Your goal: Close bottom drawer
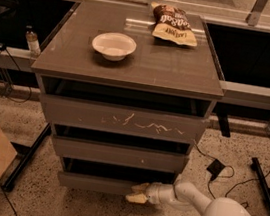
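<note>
Gripper (137, 193) at bottom drawer (96, 183) front, speckled floor (45, 200), bowl (114, 45) on cabinet top (174, 65)

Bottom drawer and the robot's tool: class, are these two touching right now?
Cannot tell. In the camera view the tool overlaps the right part of the bottom drawer front strip with no visible gap, but this single angle cannot confirm contact.
</note>
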### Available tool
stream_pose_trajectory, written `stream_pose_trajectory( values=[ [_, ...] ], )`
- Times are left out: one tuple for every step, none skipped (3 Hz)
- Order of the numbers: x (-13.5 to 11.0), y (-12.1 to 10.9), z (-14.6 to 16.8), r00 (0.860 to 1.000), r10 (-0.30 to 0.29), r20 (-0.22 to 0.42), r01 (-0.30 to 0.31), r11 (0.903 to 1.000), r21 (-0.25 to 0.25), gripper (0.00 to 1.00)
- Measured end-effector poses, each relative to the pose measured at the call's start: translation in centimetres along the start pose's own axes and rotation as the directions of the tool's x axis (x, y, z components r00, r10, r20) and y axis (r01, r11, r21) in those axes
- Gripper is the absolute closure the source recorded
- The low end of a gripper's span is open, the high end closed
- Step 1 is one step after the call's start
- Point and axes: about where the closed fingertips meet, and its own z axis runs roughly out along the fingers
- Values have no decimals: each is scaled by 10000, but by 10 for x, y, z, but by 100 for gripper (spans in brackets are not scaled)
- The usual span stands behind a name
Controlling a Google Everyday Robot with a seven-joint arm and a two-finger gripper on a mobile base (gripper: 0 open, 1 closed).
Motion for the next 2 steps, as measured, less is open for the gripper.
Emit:
stream_pose_trajectory(
  values=[
    [-2,-1,1,10000,-77,46,77,10000,22,0],
    [-2,-1,1,10000,-77,46,77,10000,21,0]
  ],
)
